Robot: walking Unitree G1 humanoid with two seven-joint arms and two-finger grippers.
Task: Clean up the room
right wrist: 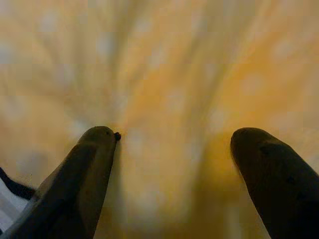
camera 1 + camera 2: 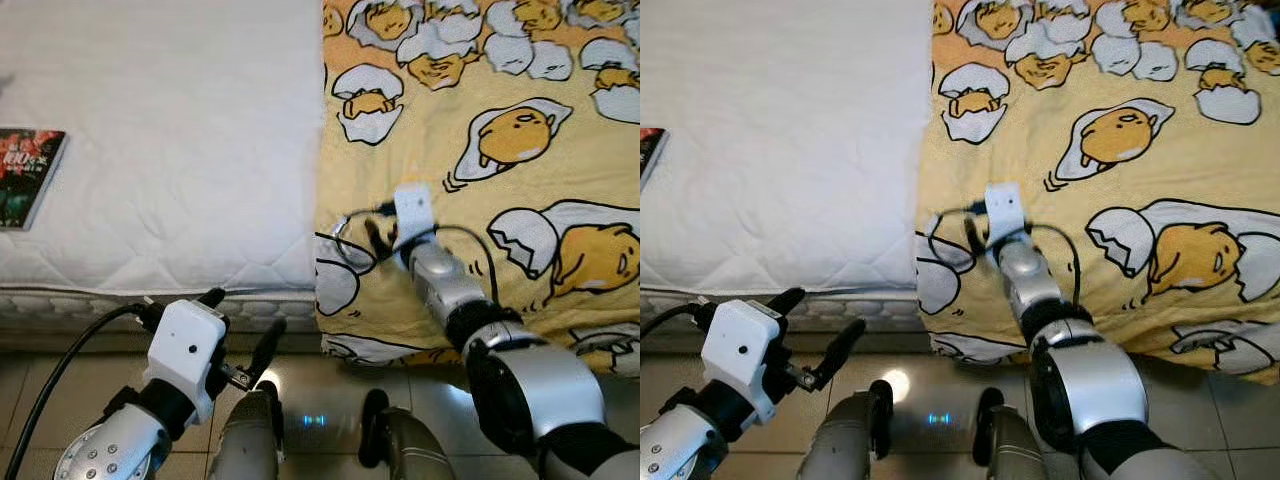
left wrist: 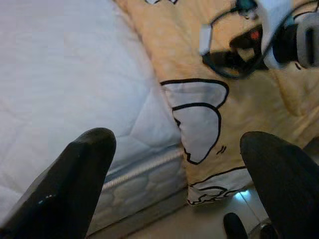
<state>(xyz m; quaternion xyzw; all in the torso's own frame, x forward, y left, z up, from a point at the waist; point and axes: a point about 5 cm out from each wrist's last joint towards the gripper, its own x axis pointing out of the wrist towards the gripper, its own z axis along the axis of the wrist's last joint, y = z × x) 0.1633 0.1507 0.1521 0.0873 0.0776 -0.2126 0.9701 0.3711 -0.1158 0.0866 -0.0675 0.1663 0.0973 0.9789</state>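
Right gripper (image 1: 169,144): your fingers stood apart and pressed on the blanket (image 2: 520,200) near its left edge.
Left gripper (image 2: 243,325): you held it with fingers apart, low, before the mattress (image 2: 160,130) edge.
Blanket: it covered the right half of the bed.
Book (image 2: 25,175): it lay on the mattress, far left.

Bed surroundings: mattress and floor

The white quilted mattress (image 2: 170,150) lies bare across the left portion of the bed, its stitched surface showing a diamond pattern. A piped side edge (image 2: 90,305) with a lighter quilted border runs along its near side, facing the floor. Below it, the floor (image 2: 320,385) is laid with glossy beige tiles separated by thin grout lines; a bright light reflection (image 2: 897,384) shows on the tile surface just beside the bed base.
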